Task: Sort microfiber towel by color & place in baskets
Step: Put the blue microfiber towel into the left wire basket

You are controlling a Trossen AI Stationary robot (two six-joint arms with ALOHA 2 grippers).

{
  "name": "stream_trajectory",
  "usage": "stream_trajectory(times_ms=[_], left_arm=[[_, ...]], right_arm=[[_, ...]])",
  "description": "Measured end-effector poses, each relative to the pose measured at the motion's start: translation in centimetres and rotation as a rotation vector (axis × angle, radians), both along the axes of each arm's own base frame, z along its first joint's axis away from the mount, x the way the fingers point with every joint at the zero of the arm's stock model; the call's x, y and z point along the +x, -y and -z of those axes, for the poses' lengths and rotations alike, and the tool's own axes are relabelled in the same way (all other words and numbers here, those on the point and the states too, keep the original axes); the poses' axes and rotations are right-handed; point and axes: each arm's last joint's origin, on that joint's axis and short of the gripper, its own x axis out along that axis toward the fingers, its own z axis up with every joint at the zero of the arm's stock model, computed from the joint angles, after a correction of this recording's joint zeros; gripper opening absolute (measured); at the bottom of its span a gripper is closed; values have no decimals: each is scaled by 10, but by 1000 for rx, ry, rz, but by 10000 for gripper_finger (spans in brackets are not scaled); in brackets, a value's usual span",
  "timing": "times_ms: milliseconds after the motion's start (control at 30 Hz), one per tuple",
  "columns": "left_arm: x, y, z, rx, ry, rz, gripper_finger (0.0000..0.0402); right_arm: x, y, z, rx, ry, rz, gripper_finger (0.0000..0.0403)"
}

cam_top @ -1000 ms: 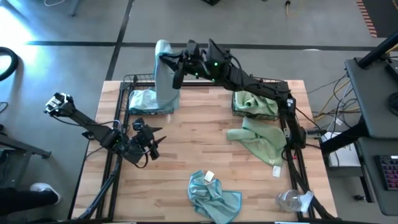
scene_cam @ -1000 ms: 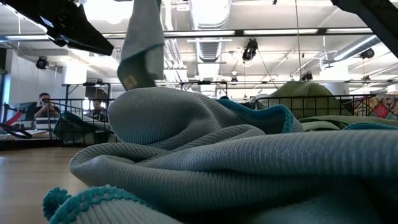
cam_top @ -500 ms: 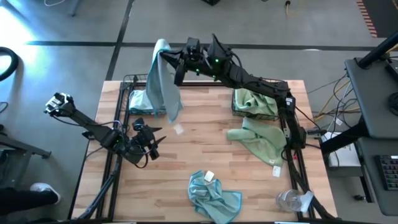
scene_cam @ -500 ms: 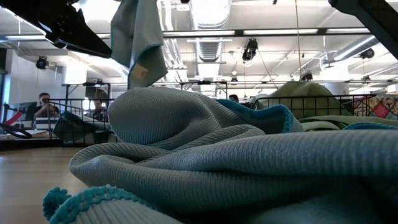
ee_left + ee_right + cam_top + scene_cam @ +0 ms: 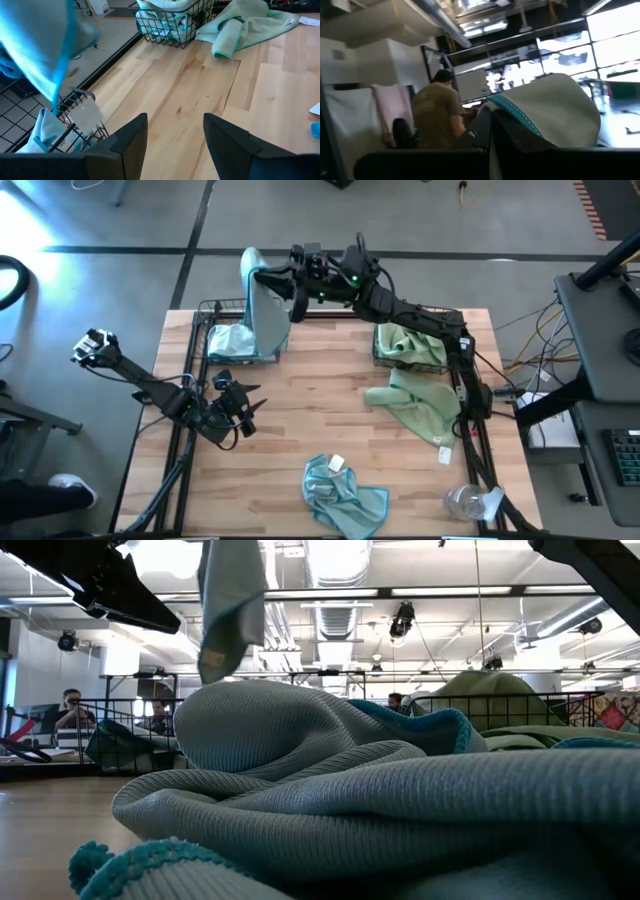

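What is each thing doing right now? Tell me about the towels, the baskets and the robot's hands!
Light blue microfiber towel: hanging from the right end effector, above the left basket.
Left black wire basket: holds blue cloth.
Right black wire basket: holds green cloth.
Pale green towel: lying on table.
Crumpled blue towel: lying on table.
Left end effector: open, empty.

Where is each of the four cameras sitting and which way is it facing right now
High view: overhead, straight down on the table; both arms show, the right gripper holding a light blue towel over the left basket.
Low view: table height, level across a crumpled blue towel; the hanging towel shows too.
Left wrist view: past its open fingers toward the green towels' basket.
Right wrist view: out at the room, towel draped over its fingers.
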Motion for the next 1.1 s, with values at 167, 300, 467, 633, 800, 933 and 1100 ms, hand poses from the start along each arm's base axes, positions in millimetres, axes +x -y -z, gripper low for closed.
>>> stream_trajectory(times_ms=[167, 300, 467, 633, 800, 933, 1100], left_arm=[[0, 0, 0, 7, -4, 4, 178], [0, 0, 0, 8, -5, 4, 178], [0, 0, 0, 8, -6, 4, 178], [0, 0, 0, 8, -6, 4, 178], [0, 0, 0, 8, -6, 4, 178], [0, 0, 0, 8, -6, 4, 178], [0, 0, 0, 8, -6, 4, 178]], right_arm=[[-2, -4, -3, -42, 26, -97, 9], [-2, -4, -4, -40, 36, -114, 9], [-2, -3, -4, -24, 36, -78, 9], [-1, 1, -3, -11, 42, 40, 9], [1, 7, 4, 11, -29, 224, 9], [3, 11, 12, -8, -116, 344, 9], [4, 11, 18, -11, -169, 360, 9]])
